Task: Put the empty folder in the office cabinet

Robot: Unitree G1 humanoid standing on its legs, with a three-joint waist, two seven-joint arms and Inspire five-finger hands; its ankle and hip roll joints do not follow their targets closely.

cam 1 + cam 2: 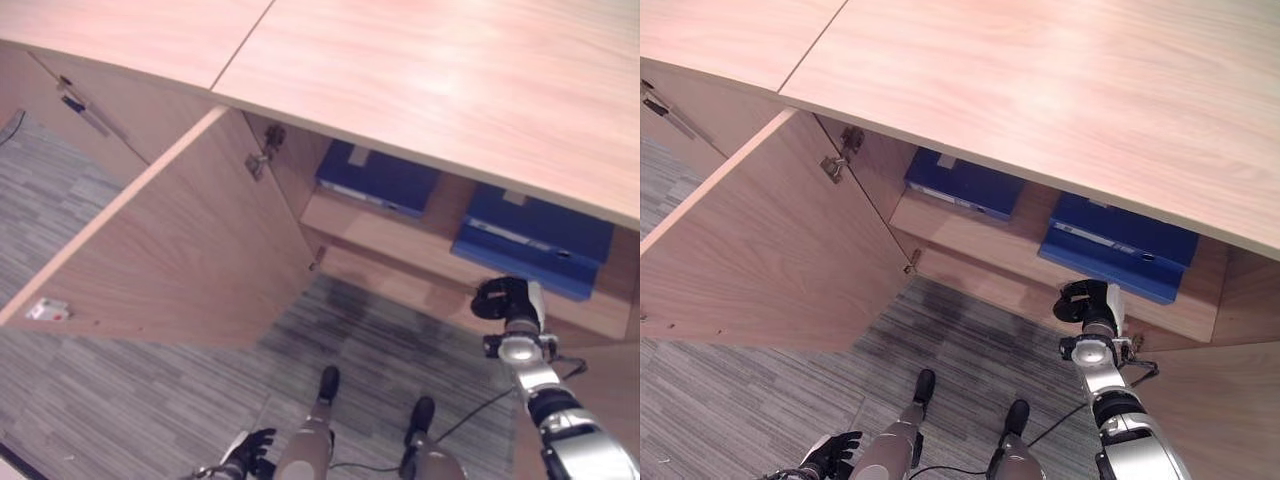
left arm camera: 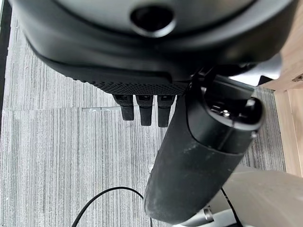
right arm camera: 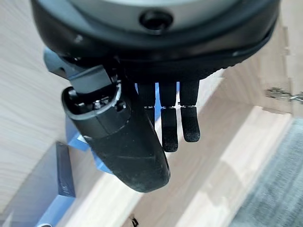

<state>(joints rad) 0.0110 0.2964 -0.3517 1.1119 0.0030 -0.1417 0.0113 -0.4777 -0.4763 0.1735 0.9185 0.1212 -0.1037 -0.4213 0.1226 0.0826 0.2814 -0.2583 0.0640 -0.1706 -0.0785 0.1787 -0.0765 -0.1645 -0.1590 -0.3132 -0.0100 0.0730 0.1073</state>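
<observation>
Right hand [image 1: 1087, 301] empty beside shelved blue folder [image 1: 1120, 246], fingers relaxed

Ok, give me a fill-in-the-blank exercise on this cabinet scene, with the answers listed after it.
1. The cabinet door stands ____.
2. The folders lying on the shelf are ____ in colour, and there are ____ of them.
3. The right robot hand holds ____ in front of the shelf.
4. The left robot hand hangs low above the ____-coloured carpet.

Missing words: open; blue; two; nothing; grey
</observation>
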